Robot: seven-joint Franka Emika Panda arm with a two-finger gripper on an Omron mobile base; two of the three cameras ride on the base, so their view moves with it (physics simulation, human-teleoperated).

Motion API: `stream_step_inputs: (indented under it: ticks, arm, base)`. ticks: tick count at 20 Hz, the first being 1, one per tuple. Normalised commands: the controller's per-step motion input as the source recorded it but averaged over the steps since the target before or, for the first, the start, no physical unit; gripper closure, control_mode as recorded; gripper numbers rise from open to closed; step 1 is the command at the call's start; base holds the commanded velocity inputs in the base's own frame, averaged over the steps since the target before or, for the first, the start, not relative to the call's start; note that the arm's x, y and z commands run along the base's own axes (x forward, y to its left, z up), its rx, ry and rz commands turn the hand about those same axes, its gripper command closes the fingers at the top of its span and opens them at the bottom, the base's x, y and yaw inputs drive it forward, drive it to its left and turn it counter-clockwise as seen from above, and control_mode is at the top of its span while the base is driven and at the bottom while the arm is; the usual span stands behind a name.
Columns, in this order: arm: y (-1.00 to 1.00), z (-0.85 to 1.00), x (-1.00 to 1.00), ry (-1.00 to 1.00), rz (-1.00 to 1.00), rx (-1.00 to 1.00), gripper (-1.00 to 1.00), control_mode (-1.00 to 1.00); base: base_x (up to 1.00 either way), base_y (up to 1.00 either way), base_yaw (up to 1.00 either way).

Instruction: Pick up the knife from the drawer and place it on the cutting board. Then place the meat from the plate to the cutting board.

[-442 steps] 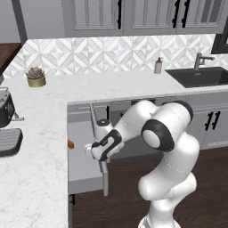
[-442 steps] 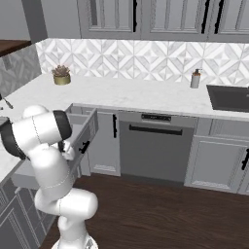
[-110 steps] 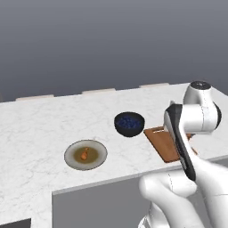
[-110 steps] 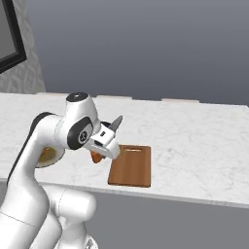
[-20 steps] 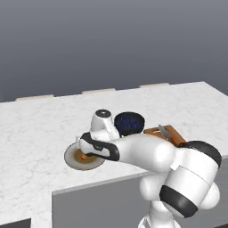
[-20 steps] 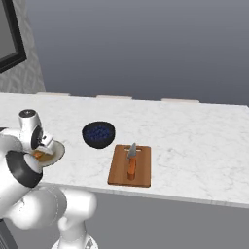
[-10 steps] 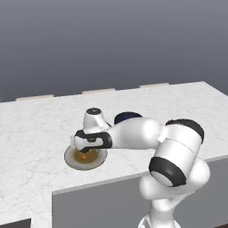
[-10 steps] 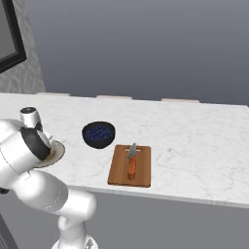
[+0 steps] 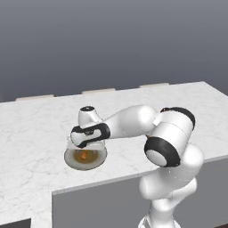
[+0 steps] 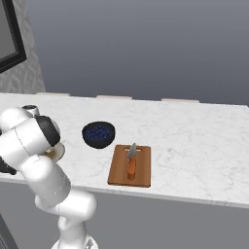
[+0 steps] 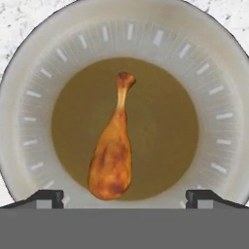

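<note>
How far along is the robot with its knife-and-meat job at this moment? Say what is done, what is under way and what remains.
Done: the knife lies on the cutting board. Under way: the gripper hangs over the plate, fingertips spread wide on either side of the meat's thick end, nothing gripped. The meat lies in the plate's brown centre. Left: grasp the meat, carry it past the berry bowl to the board.

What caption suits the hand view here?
Open gripper above the drumstick lying in the plate.
</note>
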Motion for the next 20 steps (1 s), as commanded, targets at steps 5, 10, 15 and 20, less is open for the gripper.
stream_step_inputs:
  ticks: [5, 10, 15, 20]
  arm:
    - [0.17, -0.22, 0.07, 0.00, 0.00, -0.06, -1.00, -1.00]
    - [0.14, -0.18, 0.16, 0.00, 0.00, -0.07, -1.00, -1.00]
    - [-0.13, -0.23, 0.00, 0.06, 0.00, -0.03, -1.00, -1.00]
    - [-0.03, -0.07, 0.00, 0.01, 0.00, 0.00, 1.00, -1.00]
  base:
    - [0.00, 0.00, 0.00]
    - [0.00, 0.00, 0.00]
    - [0.00, 0.00, 0.00]
    - [0.00, 0.00, 0.00]
